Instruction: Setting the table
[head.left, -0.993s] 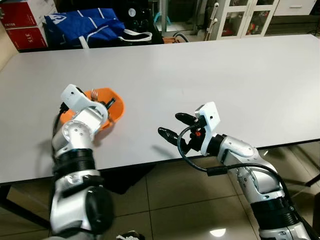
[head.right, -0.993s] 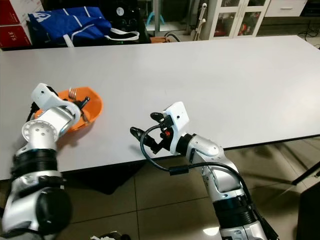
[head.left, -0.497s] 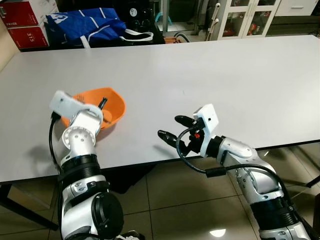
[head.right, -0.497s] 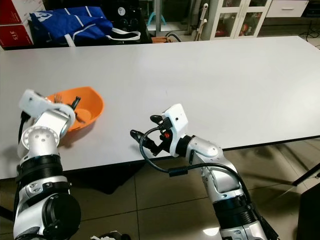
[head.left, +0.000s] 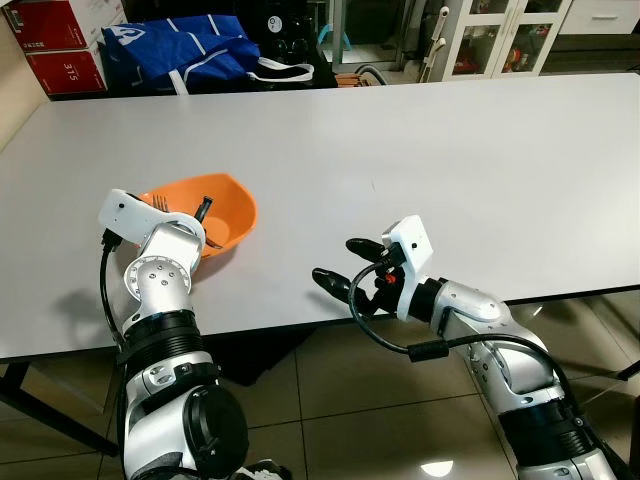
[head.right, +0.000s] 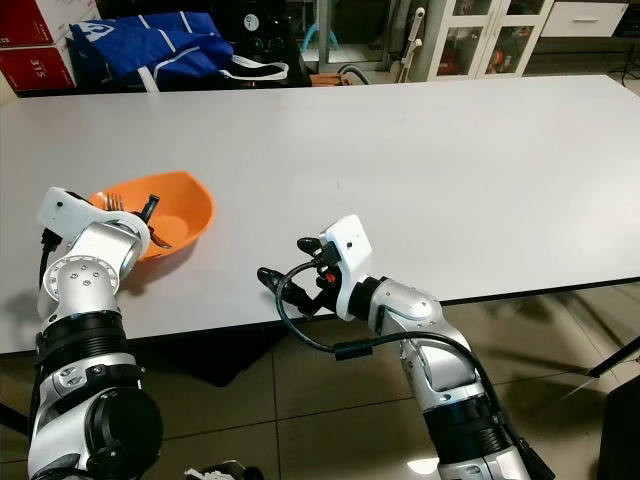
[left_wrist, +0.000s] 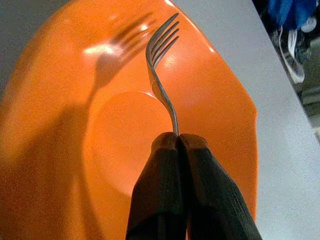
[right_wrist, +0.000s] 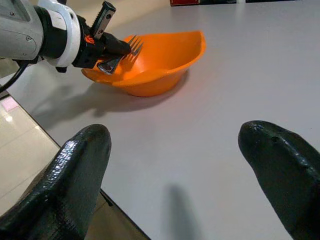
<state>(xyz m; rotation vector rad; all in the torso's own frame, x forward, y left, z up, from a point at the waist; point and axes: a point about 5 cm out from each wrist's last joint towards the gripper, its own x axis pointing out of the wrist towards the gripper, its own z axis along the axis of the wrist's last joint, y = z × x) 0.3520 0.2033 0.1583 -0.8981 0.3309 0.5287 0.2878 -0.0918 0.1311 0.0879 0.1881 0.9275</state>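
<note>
- Left gripper (left_wrist: 177, 137): fingers pinched together on 1 fork (left_wrist: 161, 60), tines over 1 orange bowl (head.left: 228, 203).
- Right gripper (head.left: 345, 265): fingers spread wide, holding nothing, at white table (head.left: 450, 150) front edge.

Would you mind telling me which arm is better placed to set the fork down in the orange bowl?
The left. Its gripper is already shut on the fork, held over the orange bowl. The right gripper hangs open near the table's front edge, well to the bowl's right, holding nothing.
</note>
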